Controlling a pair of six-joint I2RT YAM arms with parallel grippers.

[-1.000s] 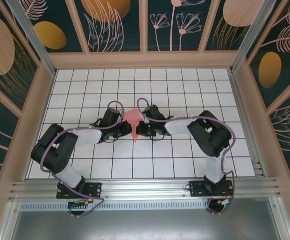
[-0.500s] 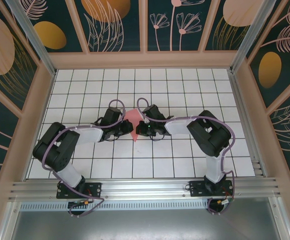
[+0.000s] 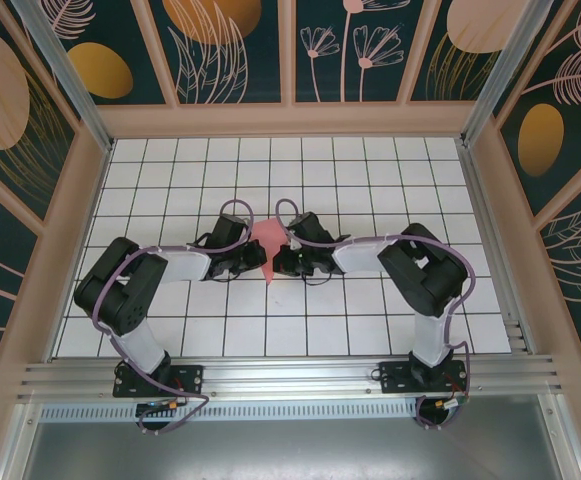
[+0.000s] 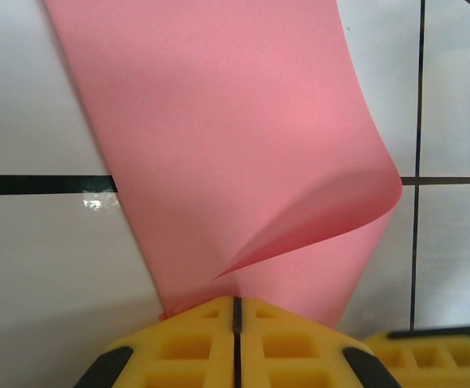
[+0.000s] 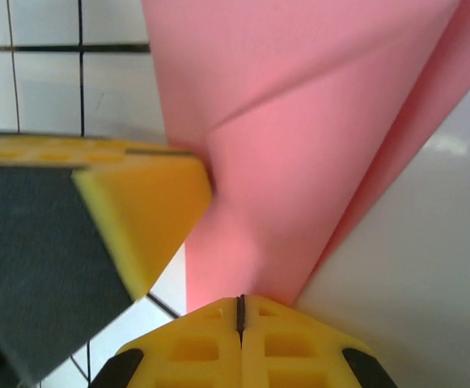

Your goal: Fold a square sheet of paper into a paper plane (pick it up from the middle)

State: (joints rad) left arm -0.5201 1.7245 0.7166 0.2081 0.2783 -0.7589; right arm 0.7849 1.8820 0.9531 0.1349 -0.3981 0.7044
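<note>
Spanning the overhead frame: a white grid-tiled worktop point(image 3: 370, 310) with dark lines between the tiles and beige rails on all sides but the lower one. Two arms rise from the lower edge, the left black arm point(image 3: 130, 290) bent in from lower left and the right black arm point(image 3: 420, 265) from lower right. Their wrists meet at frame centre.

Between the wrists is the thin salmon-pink paper plane point(image 3: 267, 240), folded, broad at the top and narrowing to a point toward the lower edge.

Left wrist view: the paper plane point(image 4: 218, 121) runs from the upper edge down to the yellow left fingers point(image 4: 235, 311). One flap curls up at centre right. The left fingers are pressed together with a tight seam, pinching the paper at bottom centre.

Right wrist view: the paper plane point(image 5: 299, 121) shows a crease across its upper half. The yellow right fingers point(image 5: 240, 311) are closed and clamp the paper at bottom centre. The other arm's yellow pad at centre left sits against the paper's edge.
</note>
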